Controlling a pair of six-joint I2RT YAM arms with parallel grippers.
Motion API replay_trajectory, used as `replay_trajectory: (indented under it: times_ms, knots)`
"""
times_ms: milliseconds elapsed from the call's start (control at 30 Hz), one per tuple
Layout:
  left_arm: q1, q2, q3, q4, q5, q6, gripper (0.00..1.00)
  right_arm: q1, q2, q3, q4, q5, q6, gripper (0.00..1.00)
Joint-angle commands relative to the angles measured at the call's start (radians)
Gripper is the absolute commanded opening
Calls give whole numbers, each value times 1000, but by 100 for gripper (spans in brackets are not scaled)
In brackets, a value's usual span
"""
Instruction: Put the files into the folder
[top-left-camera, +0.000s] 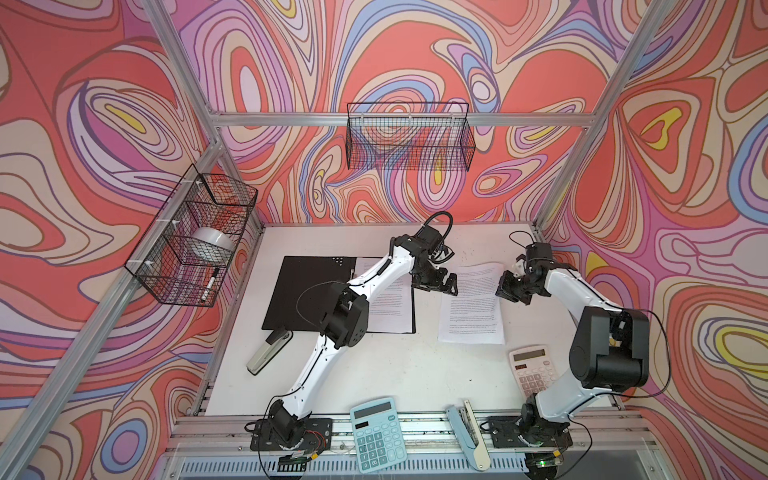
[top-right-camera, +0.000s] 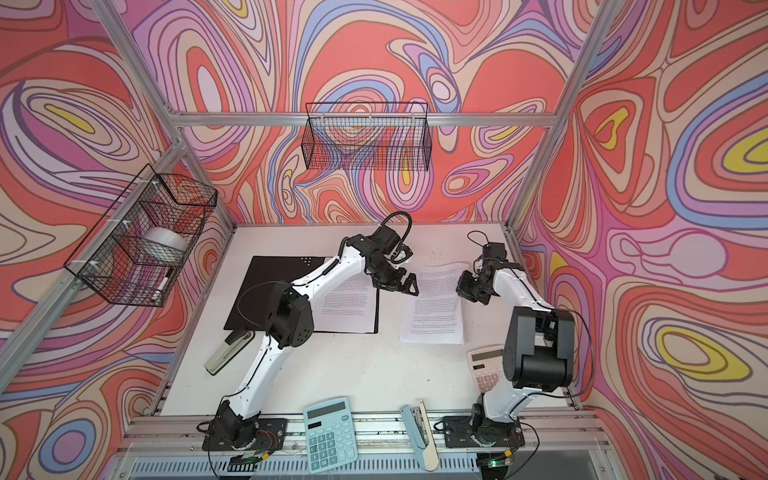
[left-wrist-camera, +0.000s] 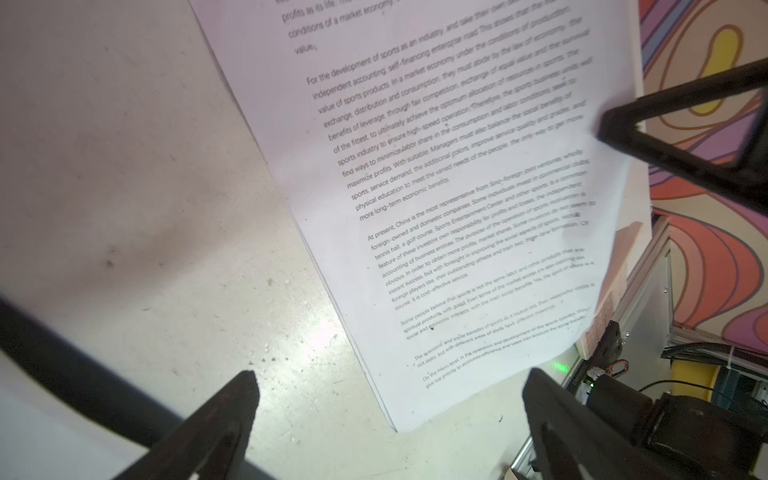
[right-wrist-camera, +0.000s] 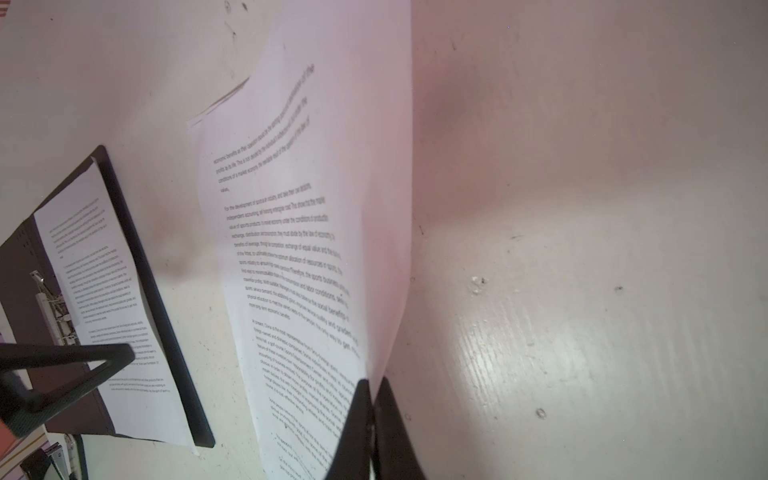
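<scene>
The folder (top-left-camera: 307, 291) (top-right-camera: 266, 291) lies open, black inside up, left of the table's middle. One printed sheet (top-left-camera: 390, 307) rests on its right half, beside the metal clip (right-wrist-camera: 50, 303). More of the files (top-left-camera: 471, 307) (top-right-camera: 436, 307) (left-wrist-camera: 457, 166) (right-wrist-camera: 311, 249) lie on the table just right of the folder. My right gripper (top-left-camera: 500, 289) (top-right-camera: 460, 286) (right-wrist-camera: 372, 384) is shut on their right edge, which curls up off the table. My left gripper (top-left-camera: 444, 286) (top-right-camera: 405, 284) (left-wrist-camera: 392, 376) hovers open over their left edge, holding nothing.
A grey stapler (top-left-camera: 266, 351) lies in front of the folder. A pale calculator (top-left-camera: 532, 370) sits in front of the loose files. A teal calculator (top-left-camera: 378, 434) and a light blue stapler (top-left-camera: 469, 436) rest on the front rail. Wire baskets (top-left-camera: 191, 237) (top-left-camera: 409, 137) hang on the walls.
</scene>
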Motion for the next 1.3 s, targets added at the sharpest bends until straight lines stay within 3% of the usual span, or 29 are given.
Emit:
replay_trajectory:
  times_ms: [0,567,1267]
  knots:
    - [10,-65,34,-42,15,23,100,-1,-17,17,-17,-5,-15,0]
    - [25,-79,3,-84,50,-18,100,0,67,-18,33,23,-1,3]
    - [24,-71,-28,-64,70,-48,100,-1,151,-39,68,62,-3,17]
